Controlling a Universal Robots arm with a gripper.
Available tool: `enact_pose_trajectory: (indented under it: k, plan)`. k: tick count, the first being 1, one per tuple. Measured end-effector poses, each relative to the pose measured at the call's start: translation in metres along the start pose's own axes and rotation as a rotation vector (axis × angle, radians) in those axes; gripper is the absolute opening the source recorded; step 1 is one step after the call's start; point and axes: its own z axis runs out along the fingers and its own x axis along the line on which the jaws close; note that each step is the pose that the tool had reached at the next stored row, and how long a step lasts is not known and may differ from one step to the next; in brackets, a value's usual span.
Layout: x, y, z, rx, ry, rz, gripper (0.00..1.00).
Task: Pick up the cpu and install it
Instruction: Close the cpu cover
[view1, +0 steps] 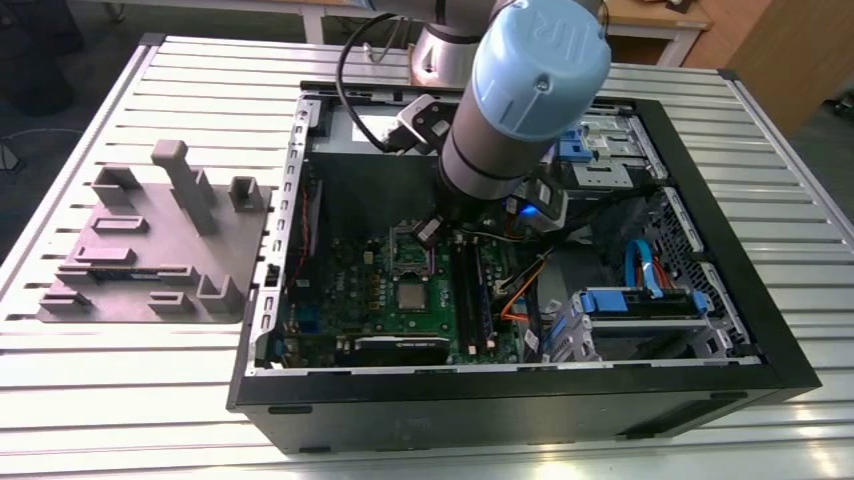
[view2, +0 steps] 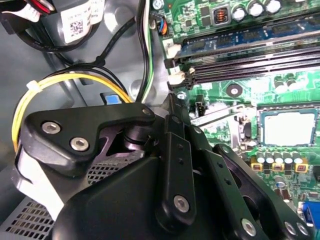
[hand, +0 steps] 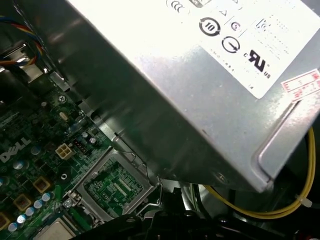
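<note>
The cpu (view1: 410, 296), a small silver-grey square chip, lies flat on the green motherboard (view1: 360, 265) inside the open computer case (view1: 534, 400). In the second wrist view the cpu (view2: 290, 129) sits in a dark frame beside a row of yellow components. Its corner cpu (hand: 52, 231) also shows in the first wrist view, next to the socket's raised metal frame, with the green board showing through. My gripper (view1: 430, 233) hangs low over the board, just beyond that metal frame from the cpu, and nothing shows in its grasp. Its black linkage (view2: 175, 190) blocks the near board.
A large grey box with a white label (hand: 190, 75) overhangs the socket's metal frame closely. Yellow cables (hand: 270, 212) loop beside it. Memory slots (view2: 250, 55) run near the cpu. A grey moulded tray with posts (view1: 154, 250) stands on the slatted table at the exterior view's left.
</note>
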Motion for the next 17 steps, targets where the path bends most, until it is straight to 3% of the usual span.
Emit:
enact_pose_trajectory:
  k: [2, 5, 10, 17]
  plan:
    - [-0.0001, 0.0002, -0.0006, 0.0089, 0.0091, 0.001, 0.10]
    - [-0.0003, 0.0010, -0.0030, 0.0156, 0.0162, 0.002, 0.10]
    - [-0.0013, 0.0028, -0.0087, 0.0219, 0.0224, 0.002, 0.10]
    - [-0.0016, 0.0032, -0.0101, 0.0232, 0.0236, 0.002, 0.10]
